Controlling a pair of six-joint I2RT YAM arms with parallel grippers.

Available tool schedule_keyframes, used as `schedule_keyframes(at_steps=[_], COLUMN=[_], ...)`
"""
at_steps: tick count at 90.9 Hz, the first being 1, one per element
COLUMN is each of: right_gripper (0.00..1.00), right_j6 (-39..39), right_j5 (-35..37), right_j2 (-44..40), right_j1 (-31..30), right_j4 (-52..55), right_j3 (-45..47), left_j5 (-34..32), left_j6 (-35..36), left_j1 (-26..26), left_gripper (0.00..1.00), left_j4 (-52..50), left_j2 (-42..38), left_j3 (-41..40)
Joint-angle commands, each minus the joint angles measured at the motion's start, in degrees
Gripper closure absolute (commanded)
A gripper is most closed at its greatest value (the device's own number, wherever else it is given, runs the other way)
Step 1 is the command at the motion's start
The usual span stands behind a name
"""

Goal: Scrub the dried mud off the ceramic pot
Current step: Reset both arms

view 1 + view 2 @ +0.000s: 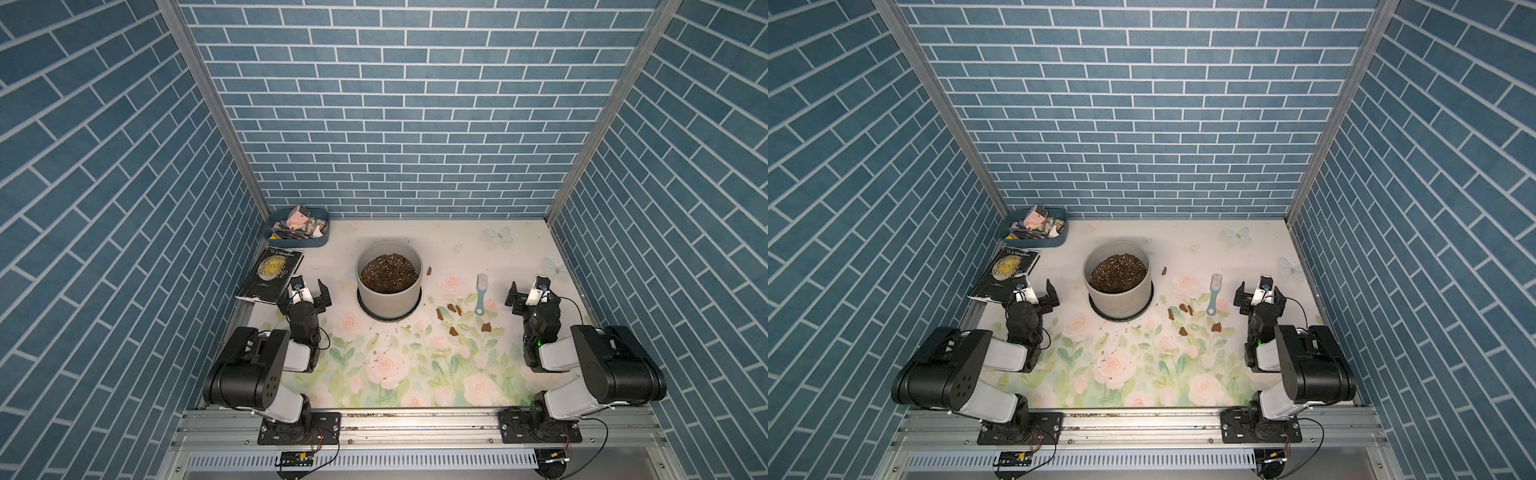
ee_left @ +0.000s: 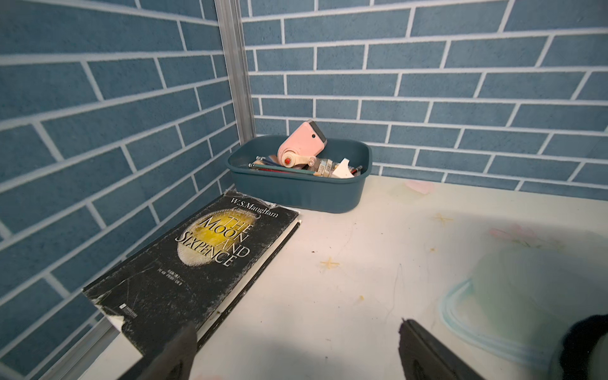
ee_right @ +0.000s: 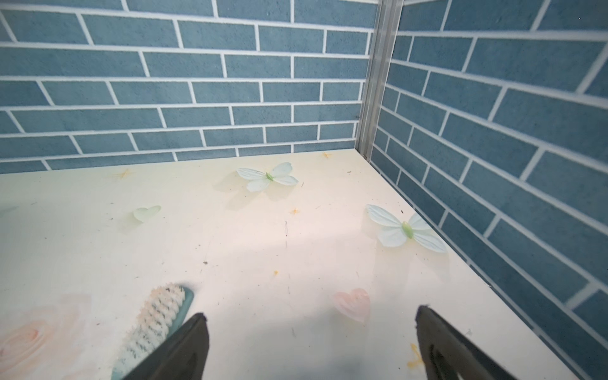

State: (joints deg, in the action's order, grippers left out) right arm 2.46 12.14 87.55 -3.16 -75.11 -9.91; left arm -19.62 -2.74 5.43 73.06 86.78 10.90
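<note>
On the flowered table [image 1: 457,249], the pot [image 1: 388,286] stood between the left gripper [image 2: 294,329] and right gripper [image 3: 312,314], both with jaws apart and empty. Mud flakes [image 1: 453,309] lay near the brush [image 1: 481,291]; none showed on the pot. Any further scrubbing likely called for the right gripper to take the brush handle.

Pale blur of the ceramic pot [image 2: 526,289] cut off at the left wrist view's edge, brush [image 3: 158,316] handle cut off below the right wrist view's bottom edge, book [image 1: 270,274] corner covered by the left gripper [image 1: 306,293] in both top views, tray [image 1: 316,244] clutter too small to name
</note>
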Motion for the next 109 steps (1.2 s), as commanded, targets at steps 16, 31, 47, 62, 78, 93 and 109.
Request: schedule_keyframes(at_steps=[16,31,47,62,78,93,109], right_gripper=[0.0,0.0,0.0,0.0,0.0,0.0,0.0], right_j6=[-2.44,-2.46,-2.46,-2.46,-2.46,-2.46,-2.46], right_j5=[-0.74,-0.67,-0.67,-0.74,-0.71,-0.68,-0.63], right_j2=[-0.02,-0.01,0.06,0.06,0.01,0.05,-0.01], right_j1=[-0.44,-0.41,-0.45,-0.45,-0.46,-0.51,-0.45], right_j4=[-1.83,-1.82,-1.77,-1.78,-1.79,-1.79,-1.79], right_j3=[-0.82,-0.82,-0.81,-0.82,-0.82,-0.83,-0.81], left_j5=[-0.03,0.04,0.11,0.16,0.18,0.13,0.11], left_j6=[0.4,0.41,0.46,0.45,0.46,0.46,0.46], left_j1=[-0.07,-0.05,-0.16,-0.16,-0.16,-0.11,-0.16], left_gripper=[0.0,0.0,0.0,0.0,0.0,0.0,0.0], left_j4=[3.1,3.09,3.08,3.07,3.14,3.22,3.23], left_j2=[-0.25,-0.18,-0.11,-0.13,-0.13,-0.17,-0.16], left_j3=[-0.15,-0.12,-0.09,-0.09,-0.17,-0.2,-0.18])
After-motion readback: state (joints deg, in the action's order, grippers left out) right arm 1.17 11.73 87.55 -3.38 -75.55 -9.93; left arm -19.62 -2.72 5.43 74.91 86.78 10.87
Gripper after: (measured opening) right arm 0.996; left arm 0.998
